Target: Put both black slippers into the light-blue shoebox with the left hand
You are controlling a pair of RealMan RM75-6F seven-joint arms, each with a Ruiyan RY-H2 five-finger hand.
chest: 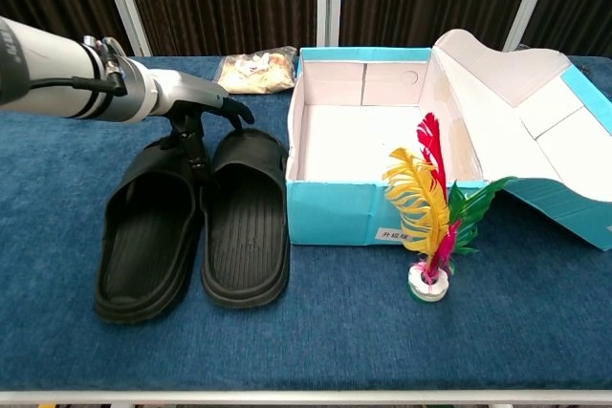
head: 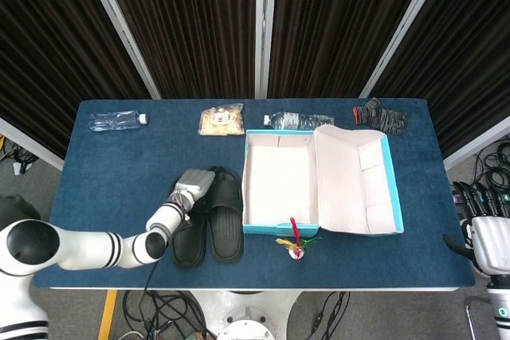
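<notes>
Two black slippers lie side by side on the blue table, left of the box: the left slipper [head: 188, 240] [chest: 146, 236] and the right slipper [head: 226, 224] [chest: 245, 226]. The light-blue shoebox [head: 275, 229] [chest: 335, 213] stands open with its lid folded out to the right, white inside, nothing in it. My left hand [head: 194, 185] [chest: 191, 114] is over the slippers' far ends, its thumb [chest: 197, 158] reaching down into the seam between them and touching them, the fingers stretched over the right slipper. No firm hold shows. My right hand [head: 486, 238] hangs beyond the table's right front corner, holding nothing.
A feather shuttlecock [head: 296, 246] [chest: 429, 207] stands right in front of the box. Along the far edge lie a water bottle [head: 118, 120], a snack bag [head: 221, 119] [chest: 256, 71], a second bottle [head: 299, 120] and a dark glove [head: 381, 115].
</notes>
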